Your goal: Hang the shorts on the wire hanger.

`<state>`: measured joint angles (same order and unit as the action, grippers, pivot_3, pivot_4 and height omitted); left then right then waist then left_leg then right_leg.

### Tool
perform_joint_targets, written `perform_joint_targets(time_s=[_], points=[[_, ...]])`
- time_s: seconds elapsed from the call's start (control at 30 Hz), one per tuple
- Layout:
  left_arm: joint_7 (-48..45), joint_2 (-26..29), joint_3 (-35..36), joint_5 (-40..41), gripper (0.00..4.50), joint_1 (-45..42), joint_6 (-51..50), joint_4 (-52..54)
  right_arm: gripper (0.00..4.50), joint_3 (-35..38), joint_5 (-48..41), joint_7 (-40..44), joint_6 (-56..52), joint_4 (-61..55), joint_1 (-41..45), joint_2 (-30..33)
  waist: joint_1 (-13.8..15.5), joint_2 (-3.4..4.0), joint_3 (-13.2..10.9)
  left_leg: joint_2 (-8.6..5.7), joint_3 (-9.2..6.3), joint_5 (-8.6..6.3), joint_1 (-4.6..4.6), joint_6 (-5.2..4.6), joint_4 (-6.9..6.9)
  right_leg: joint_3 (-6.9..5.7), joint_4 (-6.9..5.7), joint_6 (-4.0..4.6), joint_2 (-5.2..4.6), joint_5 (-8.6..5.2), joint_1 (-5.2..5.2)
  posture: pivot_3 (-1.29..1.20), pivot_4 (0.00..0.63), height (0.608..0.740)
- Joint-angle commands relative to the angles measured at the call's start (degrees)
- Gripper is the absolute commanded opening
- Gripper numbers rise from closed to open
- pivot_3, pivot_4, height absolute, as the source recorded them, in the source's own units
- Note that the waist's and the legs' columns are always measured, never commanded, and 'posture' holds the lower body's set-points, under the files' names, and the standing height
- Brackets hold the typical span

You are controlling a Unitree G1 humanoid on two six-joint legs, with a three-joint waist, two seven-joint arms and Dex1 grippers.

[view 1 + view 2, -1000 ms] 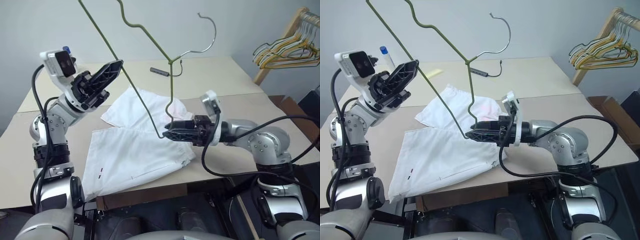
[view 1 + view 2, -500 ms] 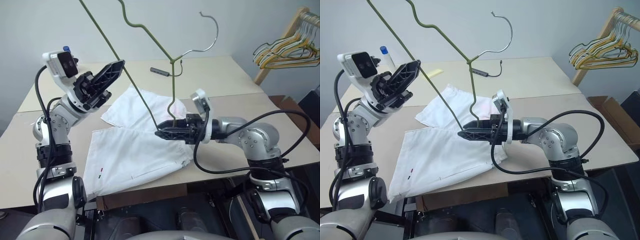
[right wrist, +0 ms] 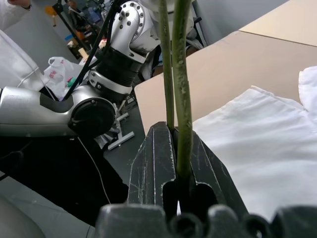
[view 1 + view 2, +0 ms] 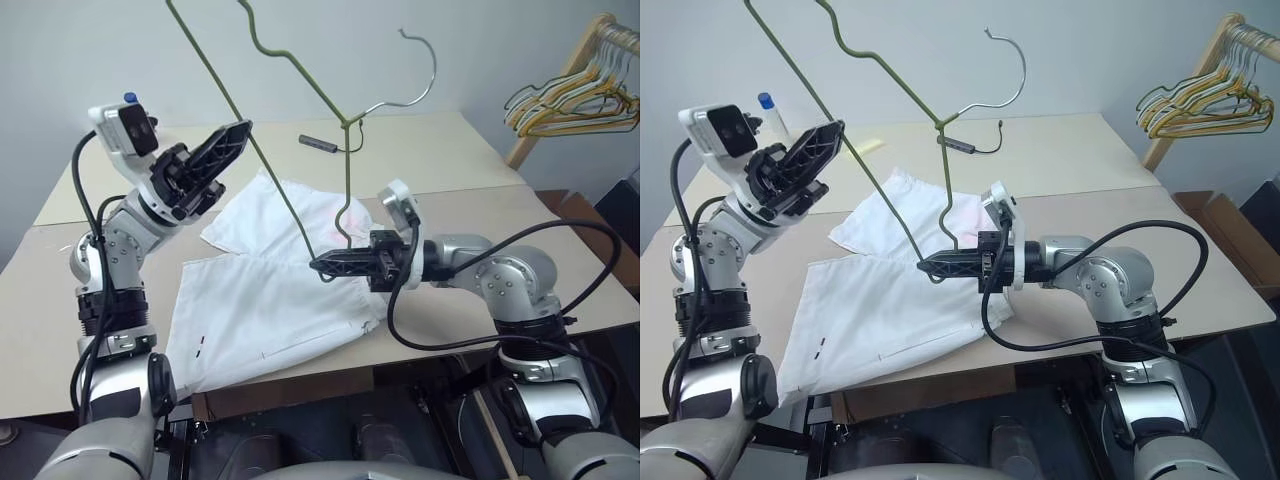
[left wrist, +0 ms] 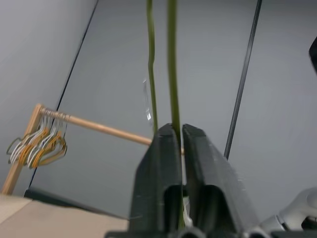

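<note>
Your right end effector (image 4: 322, 266) is clamped on the low corner of the wire hanger (image 4: 345, 122), and your left end effector (image 4: 243, 128) pinches its long bar. The shorts (image 4: 275, 290) lie flat on the surface (image 4: 440, 165), limp and light; take the waistband.

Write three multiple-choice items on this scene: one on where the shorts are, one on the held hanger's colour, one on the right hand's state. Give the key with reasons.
1. Where are the shorts?
A. flat on the table
B. draped over the hanger
C. on the floor

2. What colour is the wire hanger held by the hands?
A. red
B. olive green
C. blue

3. What is the state of the right hand?
A. wide open
B. shut on the shorts
C. shut on the hanger

Key: 1 A, the shorts lie spread on the table. 2 B, its wire is olive green. 3 C, its fingers pinch the hanger's lower corner.
</note>
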<state>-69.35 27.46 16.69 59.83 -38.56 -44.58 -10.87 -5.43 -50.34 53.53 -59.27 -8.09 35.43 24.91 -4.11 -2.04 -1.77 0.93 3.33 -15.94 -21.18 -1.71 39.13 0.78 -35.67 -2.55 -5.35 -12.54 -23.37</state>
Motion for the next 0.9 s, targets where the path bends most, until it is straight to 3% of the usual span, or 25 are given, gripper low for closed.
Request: perform_joint_targets(time_s=[0.03, 0.2, 0.33, 0.47, 0.57, 0.67, 0.8, 0.9], points=[[0.19, 1.77, -5.01, -7.72, 1.67, 1.49, 2.99, 0.88, 0.0, 5.19, -2.6, -1.99, 0.22, -0.58, 1.93, -0.71, 0.04, 0.0, 0.0, 0.0, 0.01, 0.0, 0.0, 0.0, 0.0, 0.0, 0.0, 0.0, 0.0, 0.0, 0.0, -0.09, 0.0, 0.74], [0.12, 7.45, -18.22, -28.79, 3.25, 5.29, 15.25, -4.35, 0.0, 11.5, -5.02, -5.48, -1.32, -0.99, 0.69, 1.42, 0.16, 0.02, -0.01, -0.02, 0.01, 0.0, 0.0, 0.0, 0.0, 0.01, -0.01, 0.01, 0.0, 0.0, -0.01, -0.09, 0.0, 0.74], [1.8, 10.77, -21.06, -38.05, 4.46, 6.68, 23.36, -6.96, 0.0, 15.15, -6.36, -6.56, -6.79, -3.16, -5.73, 9.69, 0.54, 0.02, -0.01, 0.01, 0.02, -0.01, -0.08, -0.01, -0.01, -0.05, 0.11, 0.01, -0.04, 0.0, -0.03, -0.09, 0.0, 0.74], [0.34, 13.24, -19.36, -38.09, 4.46, 7.8, 23.94, -3.51, 0.0, 16.14, -5.66, -4.42, -10.53, -7.34, -15.66, 21.01, 1.2, 0.01, 0.0, -0.01, 0.04, -0.01, -0.93, -0.03, 0.08, -0.02, -0.06, 0.01, -0.22, 0.01, -0.91, -0.09, 0.0, 0.74], [-1.04, 15.56, -19.67, -38.53, 4.46, 9.33, 23.26, 0.05, 0.0, 18.54, -8.68, -2.89, -16.31, -6.1, -20.68, 27.42, 1.09, 0.03, -0.01, -0.04, 0.1, -0.02, -0.93, -0.06, 0.11, 0.05, -0.12, 0.0, -0.17, 0.01, -0.96, -0.1, 0.0, 0.74], [-0.2, 15.5, -18.0, -36.85, 4.46, 10.76, 21.98, 4.39, 0.0, 19.22, -11.86, 4.37, -22.12, -2.07, -25.55, 34.71, 1.25, 0.03, -0.01, -0.02, 0.12, -0.03, -0.79, -0.08, 0.13, 0.06, -0.12, 0.0, -0.14, 0.01, -0.79, -0.09, 0.0, 0.74], [0.16, 14.89, -15.88, -33.26, 4.46, 10.92, 18.85, 8.91, 0.0, 16.96, -13.07, 8.35, -28.92, 5.55, -27.32, 38.54, 1.3, 0.0, 0.0, 0.05, 0.11, -0.03, -0.64, -0.08, 0.23, 0.06, -0.11, 0.01, -0.05, 0.0, -0.63, -0.08, 0.0, 0.74], [0.72, 14.63, -15.88, -32.64, 4.46, 10.46, 17.43, 10.15, 0.0, 14.3, -10.64, 11.74, -26.64, 7.83, -29.51, 39.66, 1.34, 0.02, 0.01, 0.04, 0.11, -0.04, -0.61, -0.09, 0.25, 0.1, -0.11, -0.01, -0.02, -0.01, -0.61, -0.08, 0.0, 0.74]])
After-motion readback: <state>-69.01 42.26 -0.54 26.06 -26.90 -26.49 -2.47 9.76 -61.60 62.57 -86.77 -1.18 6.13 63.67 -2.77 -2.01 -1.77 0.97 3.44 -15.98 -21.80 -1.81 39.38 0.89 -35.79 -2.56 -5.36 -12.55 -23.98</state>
